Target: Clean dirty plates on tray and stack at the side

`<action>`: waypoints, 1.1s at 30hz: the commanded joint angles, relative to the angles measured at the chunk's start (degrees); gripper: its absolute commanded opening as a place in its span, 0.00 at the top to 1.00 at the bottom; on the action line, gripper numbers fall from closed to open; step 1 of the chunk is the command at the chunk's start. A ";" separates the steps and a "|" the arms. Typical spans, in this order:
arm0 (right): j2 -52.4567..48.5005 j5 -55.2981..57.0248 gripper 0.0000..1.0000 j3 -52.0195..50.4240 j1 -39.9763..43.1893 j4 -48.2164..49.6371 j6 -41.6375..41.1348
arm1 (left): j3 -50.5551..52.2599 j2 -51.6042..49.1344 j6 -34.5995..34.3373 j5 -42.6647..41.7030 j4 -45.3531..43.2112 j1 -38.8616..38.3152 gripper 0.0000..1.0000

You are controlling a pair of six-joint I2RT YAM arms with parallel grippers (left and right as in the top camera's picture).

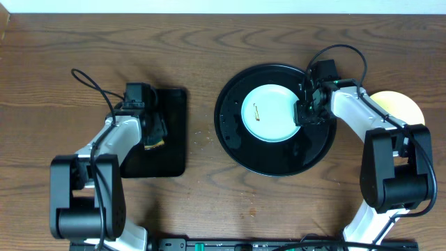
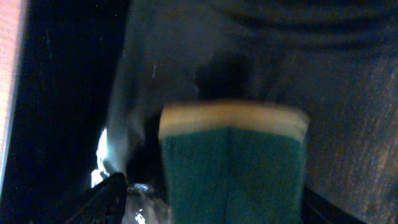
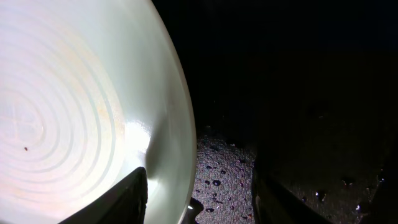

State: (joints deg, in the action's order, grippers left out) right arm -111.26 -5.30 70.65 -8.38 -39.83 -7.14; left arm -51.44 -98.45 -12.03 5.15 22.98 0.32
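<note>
A pale blue-white plate point(image 1: 272, 111) with a small brown smear lies on the round black tray point(image 1: 230, 139). My right gripper point(image 1: 306, 111) is at the plate's right edge. In the right wrist view the right gripper point(image 3: 199, 186) is open and straddles the rim of the plate point(image 3: 74, 106), one finger over the plate and the other over the wet tray point(image 3: 224, 162). A pale yellow plate point(image 1: 401, 106) lies on the table to the right, partly under the right arm. My left gripper point(image 1: 155, 132) is open around a green and yellow sponge point(image 2: 233, 168), with a gap beside its left finger.
The left gripper hovers over a smaller rectangular black tray point(image 1: 171, 160) at the left. Water drops dot the round tray by the plate's rim. Bare wooden table point(image 1: 202, 202) lies between the two trays and along the front.
</note>
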 commanded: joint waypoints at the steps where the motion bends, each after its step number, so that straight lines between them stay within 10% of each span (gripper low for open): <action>1: 0.76 0.59 0.48 -1.05 -0.31 0.02 0.59 | 0.33 1.29 0.33 -5.14 5.31 0.24 0.24; 6: 0.76 0.59 0.48 -1.05 -0.33 0.02 0.59 | 0.44 1.33 0.37 -8.55 8.39 0.24 0.28; 9: 0.76 0.59 0.48 -1.05 -0.31 0.00 0.59 | 0.57 1.33 0.39 -5.55 7.43 0.24 0.81; 11: 0.76 0.59 0.48 -1.05 -0.31 0.00 0.59 | 0.57 1.33 0.39 -5.11 7.63 0.24 0.81; 13: 0.76 0.59 0.47 -1.05 -0.31 0.00 0.61 | 0.57 1.33 0.39 -5.09 8.57 0.24 0.40; 15: 0.76 0.59 0.44 -1.05 -0.31 0.09 0.59 | 0.07 1.68 0.72 -4.87 10.25 0.26 0.29; 27: -0.07 0.48 0.43 -3.23 -0.72 5.40 0.57 | -2.80 5.01 1.22 -2.99 5.09 0.24 0.28; 33: 0.04 -4.02 0.81 -4.24 -0.70 7.80 0.59 | -2.03 4.76 1.22 -2.99 4.98 0.24 0.28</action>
State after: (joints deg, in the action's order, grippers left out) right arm -110.52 -4.71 67.90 -8.56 -31.86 -6.57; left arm -53.49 -94.06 -11.73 0.91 27.99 0.32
